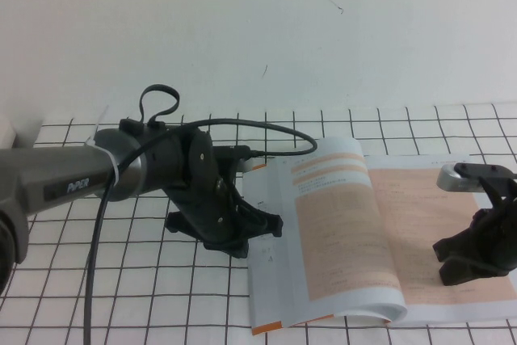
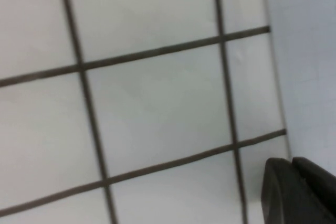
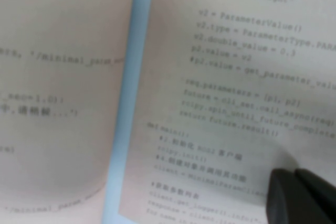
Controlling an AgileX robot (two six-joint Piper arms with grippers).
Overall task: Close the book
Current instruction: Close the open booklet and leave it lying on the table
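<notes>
Your book (image 1: 347, 232) lies open at 4 o'clock on the surface (image 1: 121, 296), spine running 12 to 6, with the left gripper (image 1: 271, 224) just beside its 9 o'clock edge and the right gripper (image 1: 456, 260) over its 3 o'clock page, though I cannot tell whether either is open or closed.

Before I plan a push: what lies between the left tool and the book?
Nothing: in the high view the left tool sits at the book's left edge. The right tool is over its right page.
</notes>
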